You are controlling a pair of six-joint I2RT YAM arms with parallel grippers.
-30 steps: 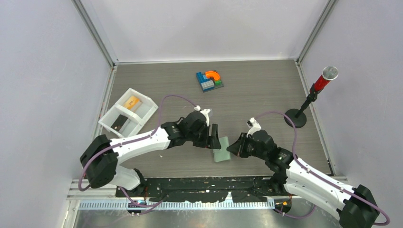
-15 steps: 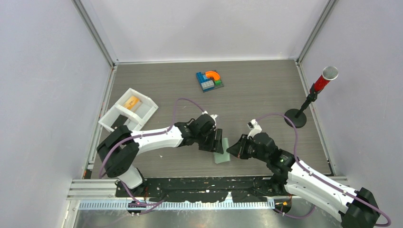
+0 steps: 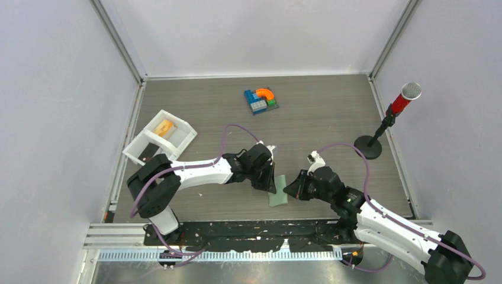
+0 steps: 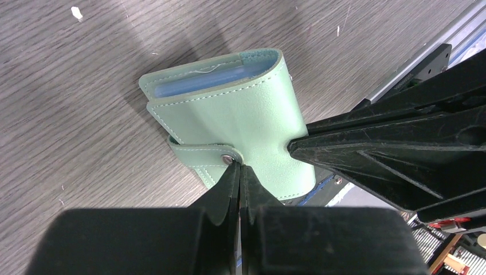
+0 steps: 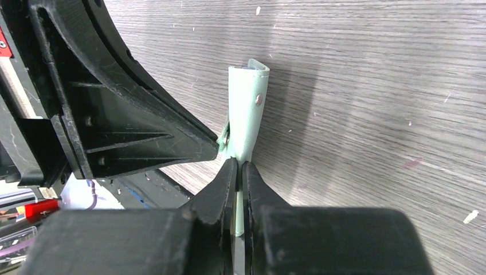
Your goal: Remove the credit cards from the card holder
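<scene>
Showing only as a small green patch in the top view, the card holder [image 3: 279,198] is found near the front of the table [image 3: 331,124], between the left gripper [image 3: 272,181] and the right gripper [image 3: 289,189]. By the left wrist view its closed cover, the snap tab [image 4: 220,153] and the blue sleeves [image 4: 200,85] at one end are revealed. By the right wrist view it is shown edge-on.

The left gripper's fingers are pressed together with their tips against the tab; whether the tab is pinched cannot be told. The right gripper is clamped on the holder's edge, with green seen between its fingers. Both arms are stretched low toward the middle, tips facing.

An orange card [image 3: 164,126] and a dark card [image 3: 148,155] are held in separate compartments of the white tray [image 3: 179,122], well apart from the holder.
</scene>
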